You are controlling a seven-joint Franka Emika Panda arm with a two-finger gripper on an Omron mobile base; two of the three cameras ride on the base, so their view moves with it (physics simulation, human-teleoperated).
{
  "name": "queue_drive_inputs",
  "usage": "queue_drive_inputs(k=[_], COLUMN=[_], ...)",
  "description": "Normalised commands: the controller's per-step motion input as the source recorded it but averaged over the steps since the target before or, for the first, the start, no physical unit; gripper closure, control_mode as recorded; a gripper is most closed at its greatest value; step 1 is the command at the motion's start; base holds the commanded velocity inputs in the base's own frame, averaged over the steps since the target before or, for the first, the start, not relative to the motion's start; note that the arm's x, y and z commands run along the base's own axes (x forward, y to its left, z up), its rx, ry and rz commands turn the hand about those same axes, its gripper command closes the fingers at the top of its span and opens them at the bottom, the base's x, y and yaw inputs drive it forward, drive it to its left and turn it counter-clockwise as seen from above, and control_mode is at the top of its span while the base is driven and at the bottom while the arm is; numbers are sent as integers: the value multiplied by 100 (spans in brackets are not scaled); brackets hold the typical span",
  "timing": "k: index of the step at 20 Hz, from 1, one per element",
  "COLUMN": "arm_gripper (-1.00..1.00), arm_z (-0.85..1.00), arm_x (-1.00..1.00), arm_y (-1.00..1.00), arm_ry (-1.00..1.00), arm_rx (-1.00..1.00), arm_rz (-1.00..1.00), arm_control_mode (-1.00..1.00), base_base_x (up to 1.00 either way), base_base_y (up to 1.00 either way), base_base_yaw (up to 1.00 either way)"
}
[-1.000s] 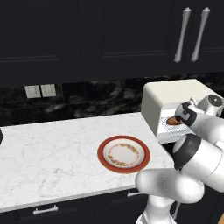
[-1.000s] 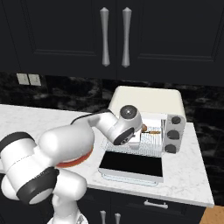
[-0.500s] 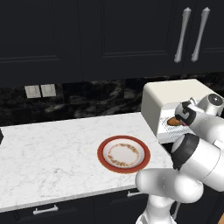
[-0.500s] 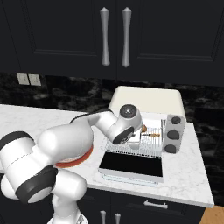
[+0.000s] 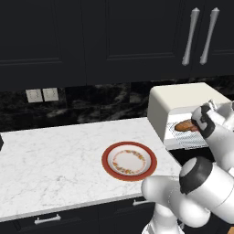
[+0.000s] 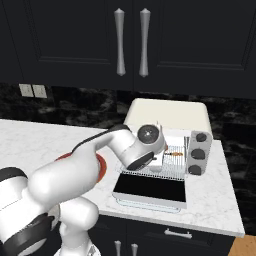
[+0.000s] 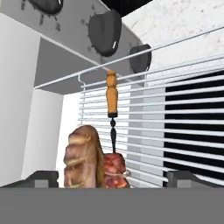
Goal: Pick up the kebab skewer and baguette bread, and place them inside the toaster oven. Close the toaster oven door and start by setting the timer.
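Dark kitchen, marble counter (image 5: 55, 155): baguette (image 7: 82, 157) and skewer (image 7: 113, 131) lying side by side on oven (image 6: 167, 117) rack, plate (image 5: 129, 161) bare, gripper (image 7: 111, 179) spread wide around both, door (image 6: 152, 189) down, closing and timer left.

**Oven mouth partly taken up; counter to the left lies free**

The toaster oven (image 6: 167, 117) cavity is occupied on the wire rack (image 7: 175, 118) by the baguette bread (image 7: 82, 157) and the kebab skewer (image 7: 113, 131), laid side by side and touching. Bare rack is left beside the skewer, toward the lowered door. The way in from the front is bounded below by the lowered toaster oven door (image 6: 150, 189). On the marble counter (image 5: 50, 160), passage is interrupted by the red-rimmed plate (image 5: 129, 161) alone; wide bare surface is found to its left. Overhead, room is limited by the dark cabinets (image 5: 114, 36).
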Motion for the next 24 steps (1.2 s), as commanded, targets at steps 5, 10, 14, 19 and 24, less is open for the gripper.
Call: queue_drive_inputs(k=[5,10,14,19,24], arm_gripper=[-100,-100,-100,-100,-100], arm_z=[22,1,-2,-3,0], arm_x=[-47,-61,-57,-16,-2], arm_y=[9,10,-9,-4,-14], arm_ry=[-8,-8,-14,-15,-18], arm_rx=[-3,-10,-21,-25,-27], arm_rz=[5,16,37,38,32], arm_control_mode=[-100,-100,-100,-100,-100], base_base_x=[0,0,0,0,0], base_base_y=[0,0,0,0,0], base_base_yaw=[0,0,0,0,0])
